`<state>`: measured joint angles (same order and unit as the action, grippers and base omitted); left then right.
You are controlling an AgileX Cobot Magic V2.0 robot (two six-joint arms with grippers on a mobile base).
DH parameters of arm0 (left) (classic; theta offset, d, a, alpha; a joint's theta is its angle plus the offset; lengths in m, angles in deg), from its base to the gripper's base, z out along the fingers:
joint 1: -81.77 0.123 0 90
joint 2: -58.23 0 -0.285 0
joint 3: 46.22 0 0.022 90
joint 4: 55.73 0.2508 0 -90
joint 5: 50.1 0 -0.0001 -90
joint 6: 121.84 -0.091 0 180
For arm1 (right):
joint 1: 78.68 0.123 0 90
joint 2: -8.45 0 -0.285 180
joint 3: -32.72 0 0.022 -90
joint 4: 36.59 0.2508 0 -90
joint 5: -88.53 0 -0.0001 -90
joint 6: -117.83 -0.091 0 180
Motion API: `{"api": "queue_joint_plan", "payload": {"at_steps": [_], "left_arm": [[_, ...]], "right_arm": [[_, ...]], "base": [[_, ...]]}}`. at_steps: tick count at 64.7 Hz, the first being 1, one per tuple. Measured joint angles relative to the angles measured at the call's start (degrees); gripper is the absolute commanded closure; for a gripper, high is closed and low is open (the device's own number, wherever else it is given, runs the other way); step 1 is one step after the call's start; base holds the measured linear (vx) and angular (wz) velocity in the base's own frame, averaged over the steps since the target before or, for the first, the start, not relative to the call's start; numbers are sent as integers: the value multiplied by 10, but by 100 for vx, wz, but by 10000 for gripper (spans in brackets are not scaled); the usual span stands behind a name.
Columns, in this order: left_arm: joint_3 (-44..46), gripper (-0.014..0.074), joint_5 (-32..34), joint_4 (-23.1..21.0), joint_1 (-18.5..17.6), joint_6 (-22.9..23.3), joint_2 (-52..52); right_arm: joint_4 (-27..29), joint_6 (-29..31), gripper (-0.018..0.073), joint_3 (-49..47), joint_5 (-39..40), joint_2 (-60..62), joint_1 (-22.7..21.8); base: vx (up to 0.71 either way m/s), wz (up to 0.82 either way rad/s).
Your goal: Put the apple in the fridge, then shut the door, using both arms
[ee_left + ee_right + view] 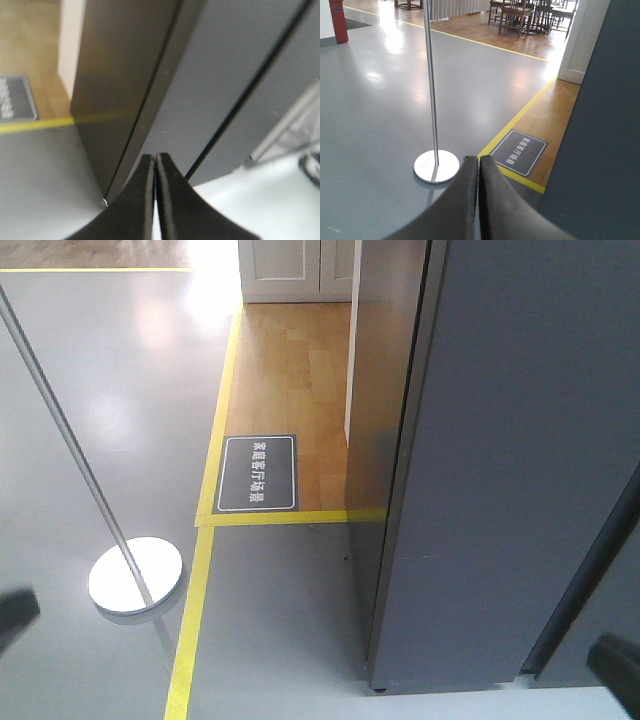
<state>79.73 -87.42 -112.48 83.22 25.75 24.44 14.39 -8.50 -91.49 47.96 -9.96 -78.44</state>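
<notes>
On a glossy grey floor point(90, 390) edged with yellow tape point(205, 540), the front camera shows the dark grey fridge point(500, 470) standing tall at right, its door point(520, 440) shut flush, beside a wood-floor patch carrying a dark floor sign point(259, 473), with a chrome pole stand point(135, 575) on the grey floor at left. In the left wrist view, the left pincer point(155, 200) hangs just before the fridge's front panels, its black fingers point(140, 205) pressed together with nothing between them. In the right wrist view, the right pincer point(478, 200), likewise closed on nothing, points toward the stand and sign, the fridge's side at right. The apple appears in no view.
</notes>
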Motion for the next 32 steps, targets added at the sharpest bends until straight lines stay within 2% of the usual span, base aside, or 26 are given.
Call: {"api": "queue_joint_plan", "payload": {"at_steps": [11, 32], "left_arm": [[-86, 603, 52, -38, 0, 28, 57], [-92, 603, 85, -100, 0, 34, 68]], "right_arm": [[-1, 0, 562, 24, 1, 34, 0], [0, 0, 562, 24, -9, 35, 0]], "base": [[0, 0], [0, 0]]}}
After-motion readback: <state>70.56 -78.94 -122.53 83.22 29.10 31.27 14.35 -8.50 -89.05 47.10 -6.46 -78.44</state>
